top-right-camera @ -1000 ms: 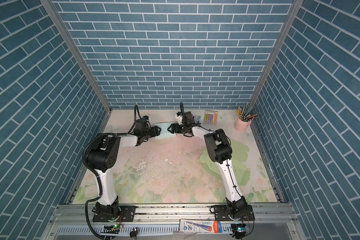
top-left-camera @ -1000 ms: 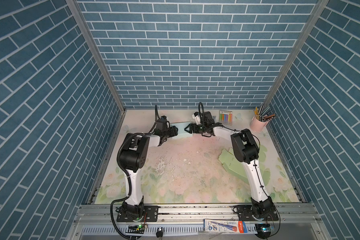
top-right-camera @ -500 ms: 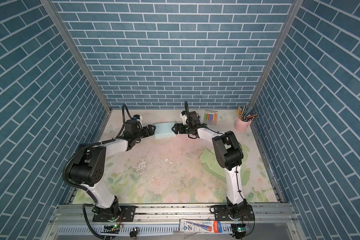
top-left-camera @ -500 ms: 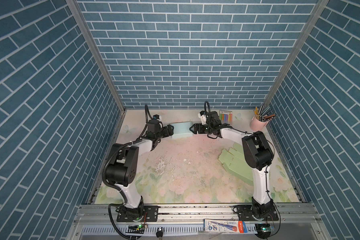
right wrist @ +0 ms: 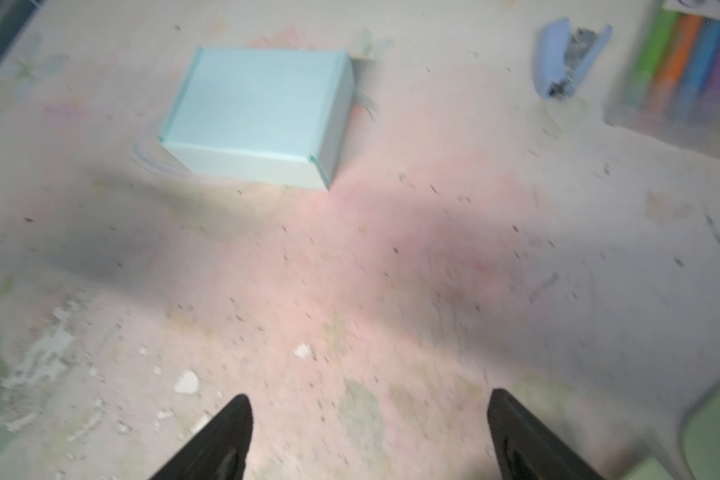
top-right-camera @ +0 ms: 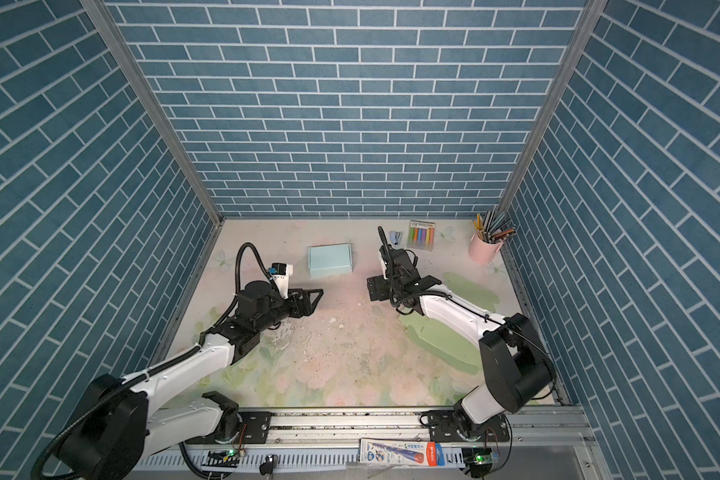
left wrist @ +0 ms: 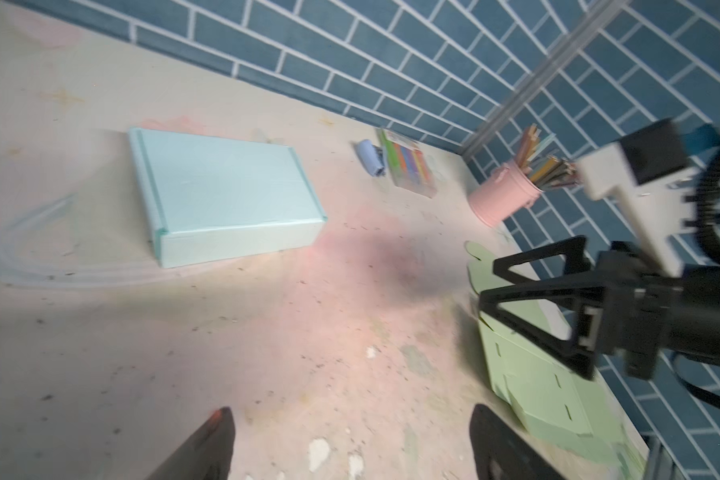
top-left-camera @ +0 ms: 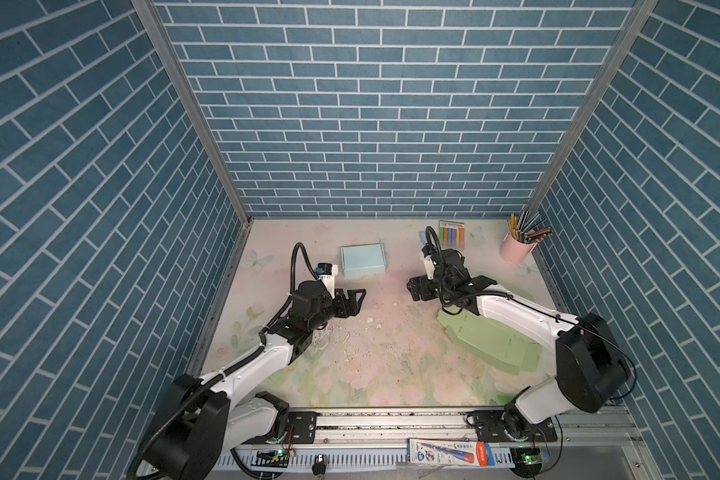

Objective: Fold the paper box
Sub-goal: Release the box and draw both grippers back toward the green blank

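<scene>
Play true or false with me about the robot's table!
1. The blue box is closed up. True.
2. The left tool is holding the blue box. False: it is open, empty and apart from the box.
3. The pink cup has pencils in it. True.
4. The green cardboard is folded into a box. False: it lies flat on the table.
5. The right tool is open and empty. True.
</scene>
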